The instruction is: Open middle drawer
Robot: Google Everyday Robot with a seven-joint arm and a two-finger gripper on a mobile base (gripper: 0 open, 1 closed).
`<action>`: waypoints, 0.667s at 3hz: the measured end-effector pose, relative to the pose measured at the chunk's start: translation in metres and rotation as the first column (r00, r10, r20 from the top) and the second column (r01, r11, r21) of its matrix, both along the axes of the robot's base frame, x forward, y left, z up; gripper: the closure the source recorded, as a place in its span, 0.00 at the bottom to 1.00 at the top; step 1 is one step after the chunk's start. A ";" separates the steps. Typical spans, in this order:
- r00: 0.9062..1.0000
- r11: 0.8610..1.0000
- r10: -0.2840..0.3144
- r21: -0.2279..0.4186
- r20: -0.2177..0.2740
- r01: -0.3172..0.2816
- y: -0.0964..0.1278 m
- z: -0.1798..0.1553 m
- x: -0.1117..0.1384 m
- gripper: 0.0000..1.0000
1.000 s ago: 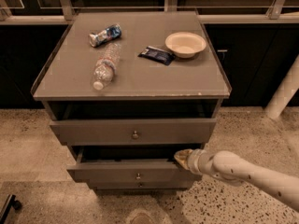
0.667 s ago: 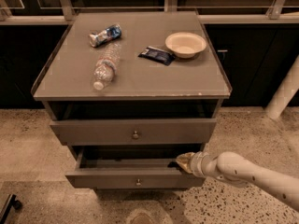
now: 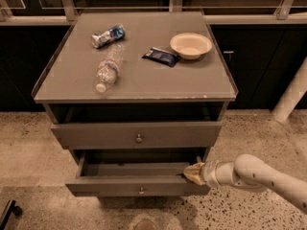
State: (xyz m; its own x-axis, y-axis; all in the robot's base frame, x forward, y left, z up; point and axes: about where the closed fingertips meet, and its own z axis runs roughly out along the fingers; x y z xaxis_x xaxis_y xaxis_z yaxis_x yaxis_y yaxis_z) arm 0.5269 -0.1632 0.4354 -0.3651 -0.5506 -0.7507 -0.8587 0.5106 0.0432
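My claw (image 3: 194,173) sits at the frame's lower right, against the front lip of the middle drawer (image 3: 110,187) at its right end, I judge so as to drag it outward without using the knob (image 3: 141,190). Whether it is clamped there I cannot tell. The drawer stands partly out, lower centre.

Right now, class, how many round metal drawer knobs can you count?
2: the upper knob centred on the top grey-brown drawer, the second knob centred on the pulled-out middle drawer. A third may be hidden below. The gripper sits at the middle drawer's right front corner.
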 end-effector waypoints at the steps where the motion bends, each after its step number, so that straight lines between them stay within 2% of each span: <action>1: 0.990 0.991 0.122 0.053 -0.064 -0.119 0.009 0.003 -0.032 1.00; 2: 0.977 0.980 0.185 0.095 -0.103 -0.176 0.013 0.003 -0.051 1.00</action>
